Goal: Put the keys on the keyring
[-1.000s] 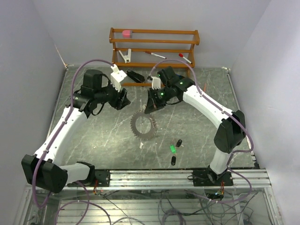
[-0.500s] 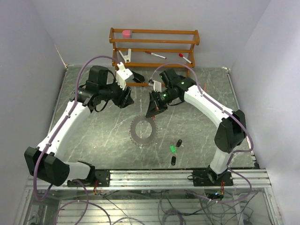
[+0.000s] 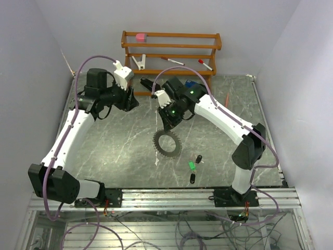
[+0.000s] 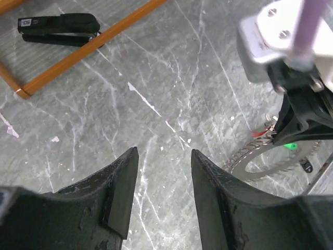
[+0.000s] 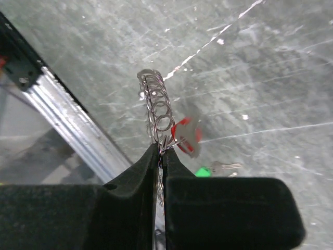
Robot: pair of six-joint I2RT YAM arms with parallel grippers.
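The keyring [image 3: 167, 144] is a large grey toothed ring in the middle of the table. My right gripper [image 3: 167, 124] is shut on its upper rim and holds it on edge; the right wrist view shows the rim [image 5: 156, 104] between the pads at the fingertips [image 5: 160, 150]. The red key [image 5: 186, 136] hangs on the ring beside the fingertips. The green key [image 3: 191, 165] and two black keys [image 3: 199, 159] [image 3: 192, 178] lie loose on the table near the ring. My left gripper [image 3: 130, 99] is open and empty, left of the ring [image 4: 270, 161], its tips [image 4: 164, 153] over bare table.
A wooden rack [image 3: 171, 48] stands at the back with red-capped markers [image 3: 171, 61], a white clip [image 3: 139, 62] and a pink item [image 3: 141, 37]. A black stapler [image 3: 148, 83] lies under it. An orange pen [image 3: 227, 99] lies at the right. The metal rail [image 3: 197, 197] runs along the near edge.
My left gripper has pulled back to the left, away from the ring. My right gripper has turned with the ring still in it.
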